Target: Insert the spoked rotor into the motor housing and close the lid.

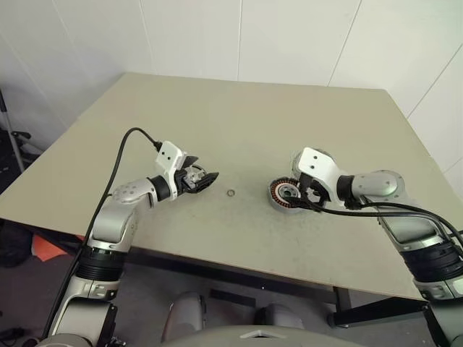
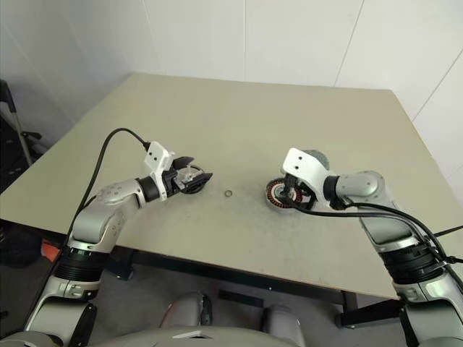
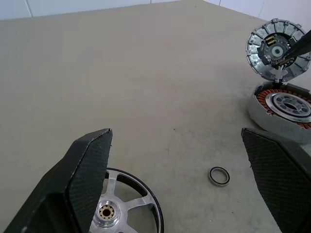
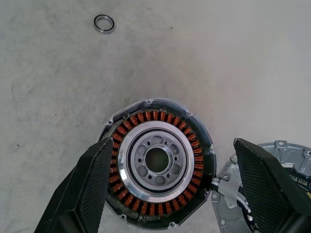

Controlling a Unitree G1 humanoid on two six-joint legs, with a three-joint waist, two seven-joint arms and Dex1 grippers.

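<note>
The spoked rotor [image 3: 121, 204] lies flat on the table [image 1: 239, 116], below the left gripper [image 1: 206, 179], whose two fingers stand wide apart and grip nothing. In the left wrist view the rotor's hub faces up and its rim is partly hidden behind one finger; whether the two touch cannot be told.

The motor housing [image 4: 158, 162] rests on the table on the robot's right side, copper windings exposed and centre bore open. Its lid [image 3: 277, 48] stands swung up at the hinge on the far edge. The right gripper [image 1: 304, 196] hangs over the housing with its fingers spread to either side of the cup, clamped on nothing.

A small thin ring [image 1: 231, 194] lies loose on the table between rotor and housing.

Judgement: the left arm is clearly the nearer to the rotor. The housing lies to that hand's right, well apart, with the ring on the line between them; the carry must clear it.
</note>
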